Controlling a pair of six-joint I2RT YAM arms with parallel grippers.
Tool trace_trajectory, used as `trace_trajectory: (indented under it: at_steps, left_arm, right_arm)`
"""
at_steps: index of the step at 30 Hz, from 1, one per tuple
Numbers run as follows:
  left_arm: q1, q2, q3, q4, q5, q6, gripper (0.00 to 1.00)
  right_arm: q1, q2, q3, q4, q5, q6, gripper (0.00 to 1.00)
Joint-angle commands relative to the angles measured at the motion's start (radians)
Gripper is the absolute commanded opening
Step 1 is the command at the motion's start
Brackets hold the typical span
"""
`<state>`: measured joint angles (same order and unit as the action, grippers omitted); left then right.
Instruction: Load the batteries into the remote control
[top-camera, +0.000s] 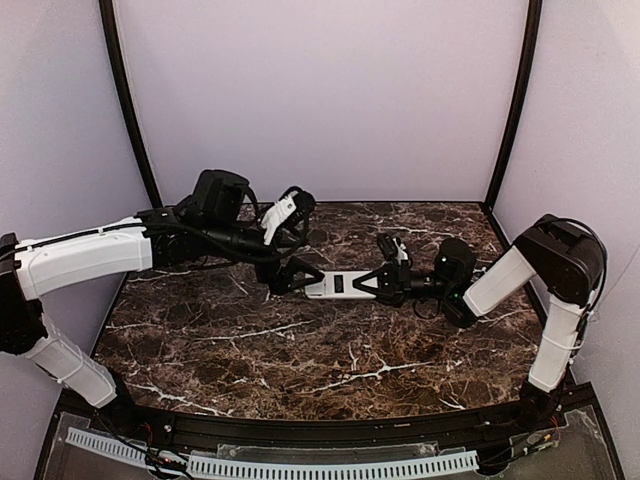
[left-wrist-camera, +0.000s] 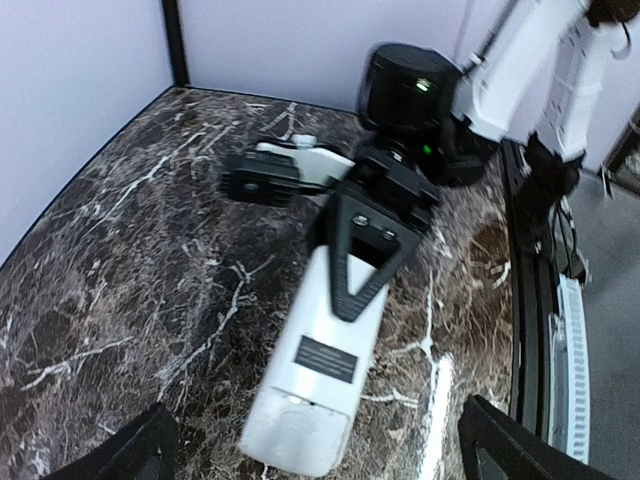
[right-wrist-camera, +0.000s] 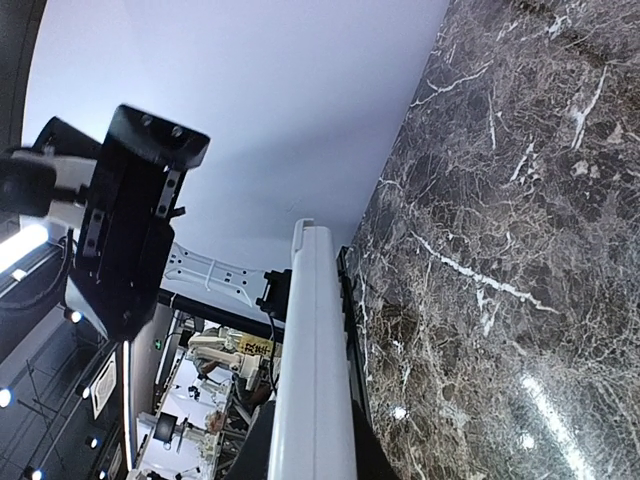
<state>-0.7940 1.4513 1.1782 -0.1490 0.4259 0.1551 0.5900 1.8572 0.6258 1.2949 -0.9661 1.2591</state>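
Observation:
The remote control (top-camera: 338, 284) is held off the table at mid-table, its white back up, with a dark label (left-wrist-camera: 328, 358) on it. My right gripper (top-camera: 378, 282) is shut on its right end; one black finger (left-wrist-camera: 365, 262) lies across the back. In the right wrist view the remote (right-wrist-camera: 315, 350) runs edge-on out of that gripper (right-wrist-camera: 312, 455). My left gripper (top-camera: 283, 278) is open, and its fingertips (left-wrist-camera: 135, 455) stand wide of the remote's near end (left-wrist-camera: 300, 425) without touching it. No batteries show in any view.
The dark marble table (top-camera: 300, 360) has purple walls at the back and sides. A black rail (top-camera: 330, 430) runs along the near edge. The right arm's wrist and camera (left-wrist-camera: 405, 85) hang just to the right of the remote.

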Motion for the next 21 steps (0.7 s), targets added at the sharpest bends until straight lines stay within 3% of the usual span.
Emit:
trace_trajectory:
  at_steps: [1,8,21]
  left_arm:
    - [-0.057,0.026,0.048,-0.228,-0.128,0.369,0.98]
    - [-0.095,0.136,0.172,-0.331,-0.2,0.505,0.98]
    - [-0.158,0.314,0.312,-0.399,-0.265,0.582,0.88]
  right_arm:
    - [0.001,0.014,-0.018,0.411,0.009,0.03,0.0]
    - [0.009,0.015,-0.025,0.38,0.005,0.034,0.0]
    - [0.026,0.039,-0.01,0.37,-0.001,0.045,0.0]
